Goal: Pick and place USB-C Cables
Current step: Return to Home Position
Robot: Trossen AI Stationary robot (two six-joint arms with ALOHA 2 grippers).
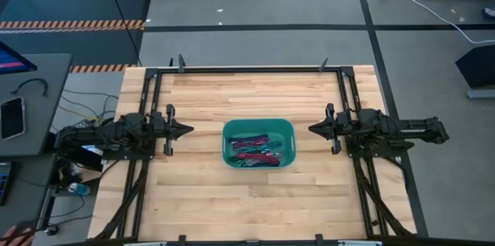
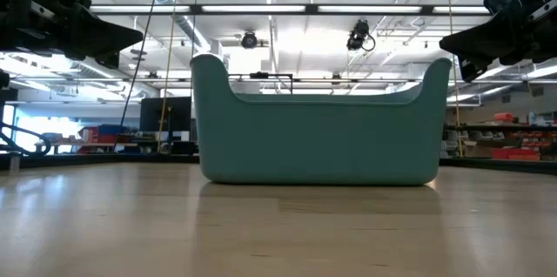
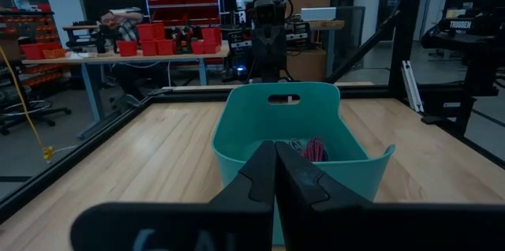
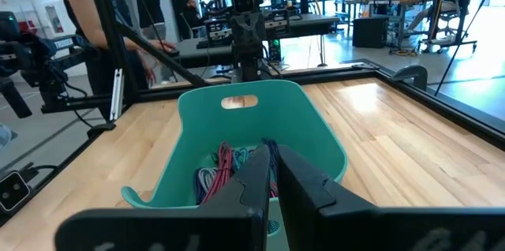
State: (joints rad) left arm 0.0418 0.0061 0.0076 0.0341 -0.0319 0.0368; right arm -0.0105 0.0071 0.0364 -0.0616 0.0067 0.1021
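Both arms are pulled in at their own sides of the table (image 1: 255,199). The left gripper (image 1: 186,130) has its fingers pressed together with nothing between them, and it's the same for the right gripper (image 1: 313,128). Both tips point inward at each other, and the green bin (image 1: 229,134) sits right on that line between them. Its long axis runs left-right, so each gripper faces a short end wall. The right one looks a bit nearer to the bin than the left, though neither touches it.

All the USB-C cables (image 1: 255,152) I can spot are inside the bin, a loose jumble of pink/magenta, purple, light blue and grey coils on the bottom. I see none on the wood. My read is the sorting is done and the arms only need to park.
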